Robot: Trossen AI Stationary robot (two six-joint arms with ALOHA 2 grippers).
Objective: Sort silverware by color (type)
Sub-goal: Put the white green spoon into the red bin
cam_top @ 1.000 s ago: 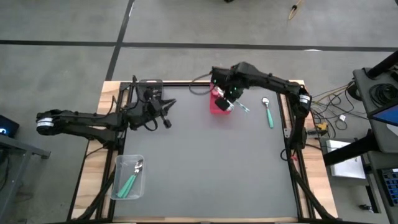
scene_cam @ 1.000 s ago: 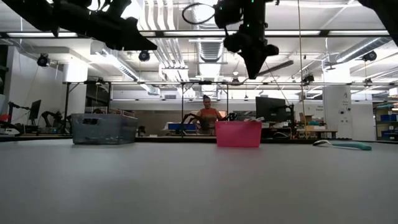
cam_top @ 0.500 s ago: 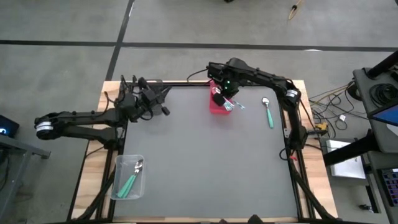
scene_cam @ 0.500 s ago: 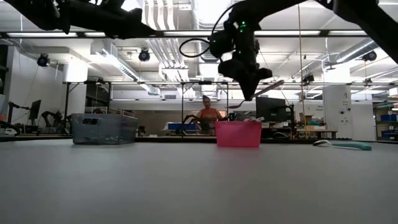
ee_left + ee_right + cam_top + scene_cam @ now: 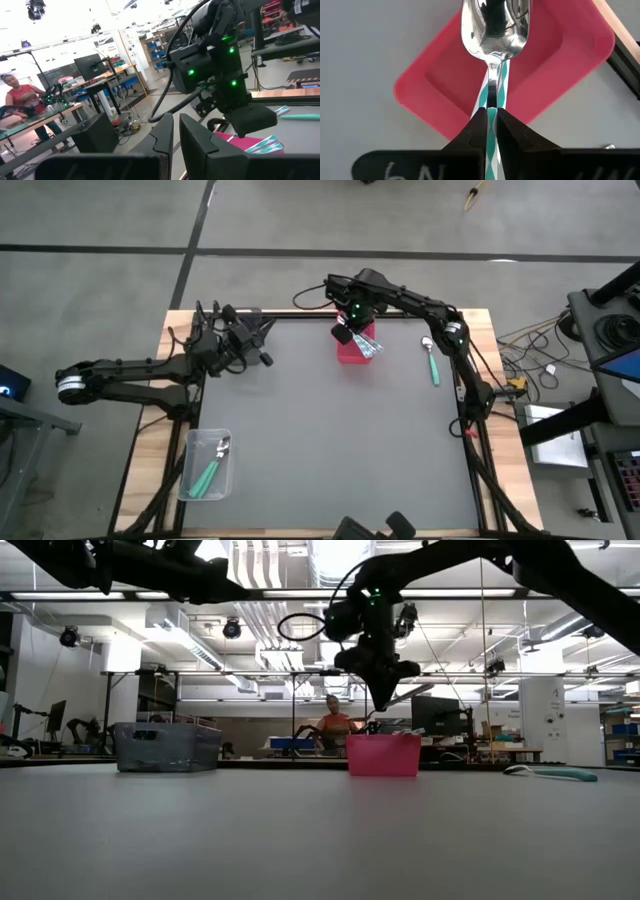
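My right gripper [image 5: 352, 332] hovers over the red bin [image 5: 345, 356] near the table's far edge, shut on a spoon with a shiny bowl [image 5: 495, 24] and a teal-and-white striped handle. In the low view it hangs just above the bin [image 5: 383, 754]. My left gripper [image 5: 256, 348] waits in the air near the far left corner, fingers [image 5: 165, 134] together, holding nothing. One teal-handled spoon [image 5: 431, 362] lies flat on the table, right of the red bin. More teal-handled spoons lie in the clear bin [image 5: 190, 472] at the near left. My right gripper pinches the spoon's striped handle [image 5: 491, 112] between its two fingers, which lie along the handle. The spoon is lifted clear, with its bowl sticking out past the fingertips over the red bin.
A grey bin [image 5: 167, 747] stands at the far left, close under my left arm. The table's wooden frame [image 5: 470, 380] runs along the right side. A person [image 5: 333, 725] stands in the room beyond the table. Grey table surface [image 5: 330, 450] stretches across the middle and near side.
My right gripper has carried the spoon toward the table's left and down, staying above the red bin. My left gripper has drawn back toward the far left corner, then kept still.
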